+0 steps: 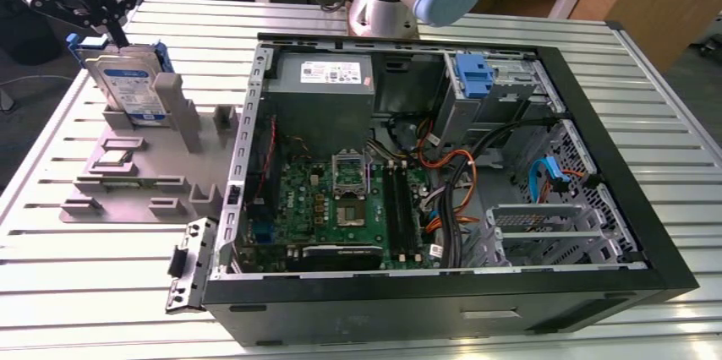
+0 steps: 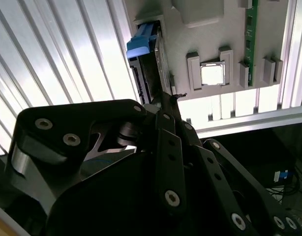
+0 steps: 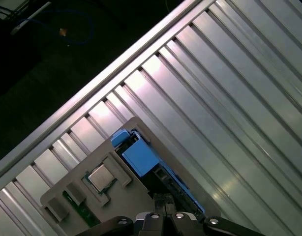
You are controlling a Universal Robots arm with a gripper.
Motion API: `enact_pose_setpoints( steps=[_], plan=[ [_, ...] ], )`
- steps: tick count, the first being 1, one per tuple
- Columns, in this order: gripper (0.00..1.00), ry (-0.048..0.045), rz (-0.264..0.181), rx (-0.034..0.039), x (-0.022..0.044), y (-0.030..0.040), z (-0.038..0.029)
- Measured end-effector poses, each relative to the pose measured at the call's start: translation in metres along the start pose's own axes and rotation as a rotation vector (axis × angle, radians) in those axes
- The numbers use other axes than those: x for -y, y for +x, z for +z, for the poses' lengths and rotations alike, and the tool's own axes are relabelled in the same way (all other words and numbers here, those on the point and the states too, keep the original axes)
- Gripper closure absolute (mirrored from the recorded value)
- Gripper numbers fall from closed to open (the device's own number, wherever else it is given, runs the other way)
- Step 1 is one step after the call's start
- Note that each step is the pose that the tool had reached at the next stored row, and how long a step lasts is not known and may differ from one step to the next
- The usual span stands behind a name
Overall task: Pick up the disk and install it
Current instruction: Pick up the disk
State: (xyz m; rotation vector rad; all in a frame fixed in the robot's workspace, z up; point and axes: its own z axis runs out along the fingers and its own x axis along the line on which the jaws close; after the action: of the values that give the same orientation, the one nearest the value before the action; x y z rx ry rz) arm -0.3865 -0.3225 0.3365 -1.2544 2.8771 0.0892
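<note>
I am working over a ribbed metal tabletop (image 1: 79,284) that carries an open computer case (image 1: 631,233) and a grey holder tray (image 1: 124,184). The gripper (image 1: 117,37) hangs at the tray's far end, straight above the disk (image 1: 127,81). The disk stands upright on its edge in a slot of the tray, its label facing the exterior camera. In both wrist views the gripper (image 2: 168,96) (image 3: 162,199) tip sits right at the disk's (image 2: 146,54) (image 3: 141,157) upper edge, touching it or nearly so. I cannot tell whether it is apart or clamped on the disk. A square chip (image 2: 212,73) lies flat in the tray near the gripper, just beside the disk. The case is well apart from the gripper, toward the exterior view's right.
</note>
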Motion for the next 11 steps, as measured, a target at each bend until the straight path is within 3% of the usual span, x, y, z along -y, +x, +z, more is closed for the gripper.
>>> enact_pose_setpoints(
  steps=[11],
  plan=[
    [0.89, -0.0007, -0.027, -0.0013, -0.0001, -0.0001, 0.0]
  ],
)
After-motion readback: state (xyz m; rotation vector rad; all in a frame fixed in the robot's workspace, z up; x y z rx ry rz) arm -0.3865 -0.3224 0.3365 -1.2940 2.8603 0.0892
